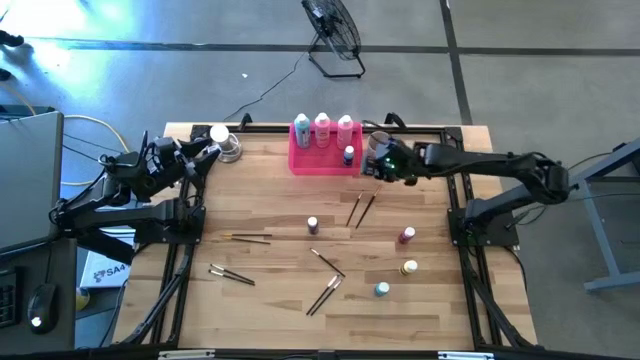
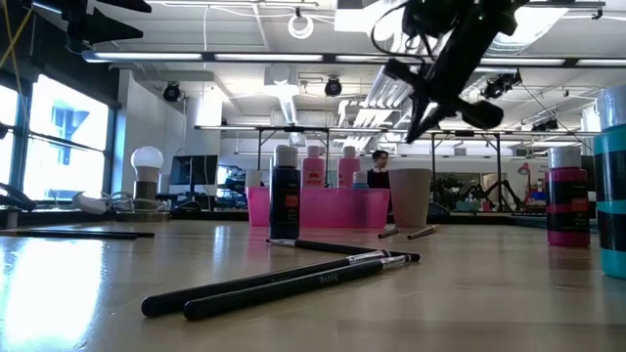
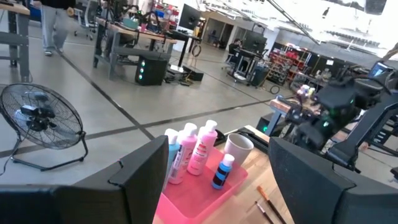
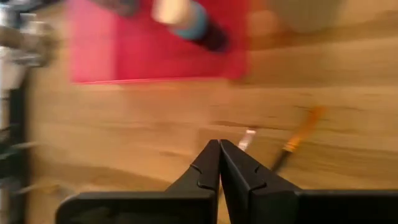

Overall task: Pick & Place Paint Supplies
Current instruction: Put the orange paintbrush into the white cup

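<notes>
Hovering right gripper (image 4: 219, 163), pinched shut and empty, above thin paintbrushes (image 1: 362, 208): light, stiff, rolling easily; gripping mid-handle; left gripper (image 3: 214, 180) partly open, idle.

Bright pink tray (image 1: 322, 162) at the far edge of the wooden table (image 1: 280, 320), with a pale beige cup (image 3: 237, 148) standing just beside one end of it. Black floor fan (image 1: 333, 30) on the grey floor beyond the table, cable trailing away from it; white bulb-shaped lamp (image 2: 147, 168) near the table's far left corner. Grey laptop (image 1: 28, 180) and black mouse (image 1: 39, 305) off the table's left side, workshop benches and monitors in the room behind.
</notes>
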`<state>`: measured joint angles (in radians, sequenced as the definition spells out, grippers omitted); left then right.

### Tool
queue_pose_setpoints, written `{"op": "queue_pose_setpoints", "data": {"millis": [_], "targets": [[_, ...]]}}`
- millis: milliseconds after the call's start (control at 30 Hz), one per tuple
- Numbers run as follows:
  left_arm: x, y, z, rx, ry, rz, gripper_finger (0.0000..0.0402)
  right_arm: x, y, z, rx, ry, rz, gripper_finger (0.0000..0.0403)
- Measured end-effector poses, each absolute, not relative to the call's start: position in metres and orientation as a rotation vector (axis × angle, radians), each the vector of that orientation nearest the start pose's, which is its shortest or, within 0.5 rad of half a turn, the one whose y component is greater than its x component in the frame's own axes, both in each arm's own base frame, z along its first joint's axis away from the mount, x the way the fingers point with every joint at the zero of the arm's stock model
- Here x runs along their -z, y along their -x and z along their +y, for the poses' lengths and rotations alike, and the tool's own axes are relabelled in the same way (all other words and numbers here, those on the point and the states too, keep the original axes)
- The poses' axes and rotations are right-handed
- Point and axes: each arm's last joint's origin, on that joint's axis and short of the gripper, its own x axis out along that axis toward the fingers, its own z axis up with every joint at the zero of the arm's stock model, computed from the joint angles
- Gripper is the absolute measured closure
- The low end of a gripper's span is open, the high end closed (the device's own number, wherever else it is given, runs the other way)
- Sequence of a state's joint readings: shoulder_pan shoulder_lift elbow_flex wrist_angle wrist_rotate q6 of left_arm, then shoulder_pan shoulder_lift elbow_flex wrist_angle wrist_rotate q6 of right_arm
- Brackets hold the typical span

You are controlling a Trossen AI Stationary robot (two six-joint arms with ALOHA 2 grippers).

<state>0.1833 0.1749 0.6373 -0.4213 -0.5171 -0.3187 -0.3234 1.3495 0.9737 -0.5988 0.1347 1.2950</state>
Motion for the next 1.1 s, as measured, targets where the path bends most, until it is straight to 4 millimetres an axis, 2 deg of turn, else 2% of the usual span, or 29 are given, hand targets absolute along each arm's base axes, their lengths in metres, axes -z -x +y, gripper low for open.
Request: {"op": "queue_pose_setpoints", "data": {"millis": [200, 333, 500, 733, 1100], "targets": [[-0.316, -0.042, 0.022, -0.687, 0.313, -0.152, 0.013, -0.225, -0.249, -0.088, 1.123, -1.239, 0.727, 0.04], [-0.316, -0.042, 0.022, -0.682, 0.313, -0.151, 0.013, -0.214, -0.255, -0.09, 1.164, -1.212, 0.754, 0.04], [-0.315, -0.042, 0.022, -0.683, 0.311, -0.142, 0.013, -0.198, -0.262, -0.093, 1.143, -1.142, 0.849, 0.0399], [-0.313, -0.042, 0.022, -0.684, 0.308, -0.117, 0.013, -0.177, -0.269, -0.095, 1.163, -1.147, 0.934, 0.0399], [-0.313, -0.042, 0.022, -0.685, 0.307, -0.113, 0.013, -0.172, -0.267, -0.104, 1.161, -1.173, 0.956, 0.0399]]}}
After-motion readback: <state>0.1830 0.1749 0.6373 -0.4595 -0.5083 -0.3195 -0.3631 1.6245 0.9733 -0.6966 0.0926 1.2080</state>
